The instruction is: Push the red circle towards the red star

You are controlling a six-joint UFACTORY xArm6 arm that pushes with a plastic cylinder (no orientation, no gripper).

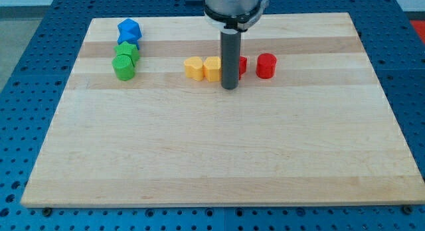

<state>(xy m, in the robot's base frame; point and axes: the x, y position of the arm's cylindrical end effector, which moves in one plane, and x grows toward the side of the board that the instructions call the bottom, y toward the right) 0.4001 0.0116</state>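
Note:
The red circle [266, 65] stands right of centre near the view's top. The red star [242, 64] is just to its left, mostly hidden behind my rod, with a small gap between the two. My tip [230, 87] rests on the board just below and left of the red star, next to a yellow block [212, 69]. The tip is about a block's width to the left of the red circle and touches neither red block that I can tell.
Two yellow blocks, one [193, 68] left of the other, sit in a row left of my rod. At the view's top left two blue blocks stand above two green blocks [126, 52] [123, 68]. The wooden board [219, 158] ends in blue perforated table.

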